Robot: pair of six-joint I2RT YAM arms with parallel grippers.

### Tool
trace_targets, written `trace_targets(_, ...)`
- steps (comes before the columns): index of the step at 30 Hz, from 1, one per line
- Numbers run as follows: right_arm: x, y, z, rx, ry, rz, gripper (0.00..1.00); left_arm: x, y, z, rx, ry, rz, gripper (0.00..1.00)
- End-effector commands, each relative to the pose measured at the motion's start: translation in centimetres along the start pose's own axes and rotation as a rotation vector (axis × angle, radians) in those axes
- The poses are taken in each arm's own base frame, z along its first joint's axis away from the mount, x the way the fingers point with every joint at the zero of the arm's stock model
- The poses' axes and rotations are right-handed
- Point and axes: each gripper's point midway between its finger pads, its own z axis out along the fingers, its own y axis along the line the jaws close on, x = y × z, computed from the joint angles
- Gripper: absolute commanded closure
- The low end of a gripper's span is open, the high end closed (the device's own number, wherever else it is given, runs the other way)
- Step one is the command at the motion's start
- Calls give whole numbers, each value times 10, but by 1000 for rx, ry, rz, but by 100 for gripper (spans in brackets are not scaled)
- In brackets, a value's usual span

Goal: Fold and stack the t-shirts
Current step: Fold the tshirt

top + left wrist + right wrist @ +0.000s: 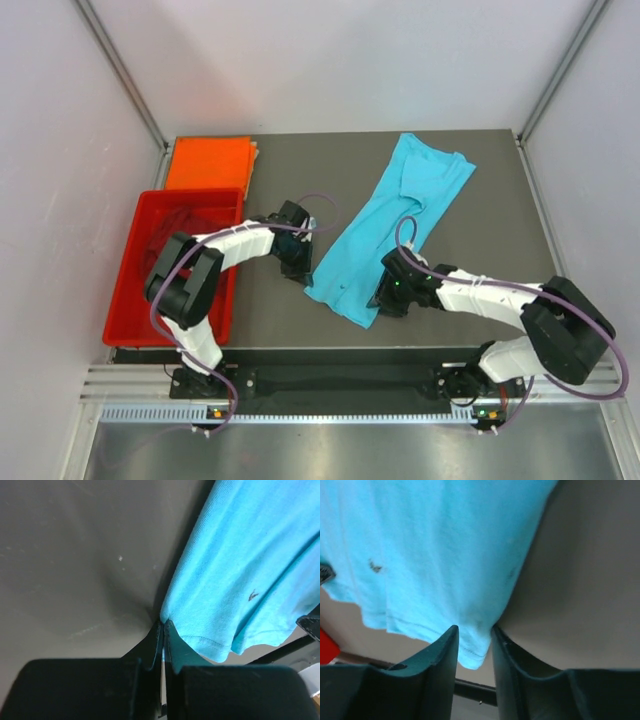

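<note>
Turquoise t-shirt (400, 210), pinched in left claw (162, 626), straddled by right claw (474, 631)

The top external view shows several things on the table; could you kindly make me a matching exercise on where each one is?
1 turquoise t-shirt
2 orange t-shirt
3 red tray
4 left gripper

A far-left corner, folded
B near-left side of the table
C spread diagonally across the middle
D jaws shut on a hem corner

Pairs: 1-C, 2-A, 3-B, 4-D
</note>
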Motion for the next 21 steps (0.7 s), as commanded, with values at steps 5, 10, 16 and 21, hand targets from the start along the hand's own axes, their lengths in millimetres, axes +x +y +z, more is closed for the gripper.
trace_targets(5, 5, -59, -19, 212, -71, -40, 100, 32, -22, -10, 60, 3, -26, 100)
trace_targets(10, 12, -97, -45, 302, -74, -56, 100, 56, -44, -20, 116, -6, -53, 89)
trace_targets(16, 14, -113, -61, 320, -88, -59, 73, 35, -64, -48, 162, -99, -53, 67)
trace_targets(21, -38, -75, -91, 257, -251, -110, 57, -27, -79, -59, 124, -228, 20, 60)
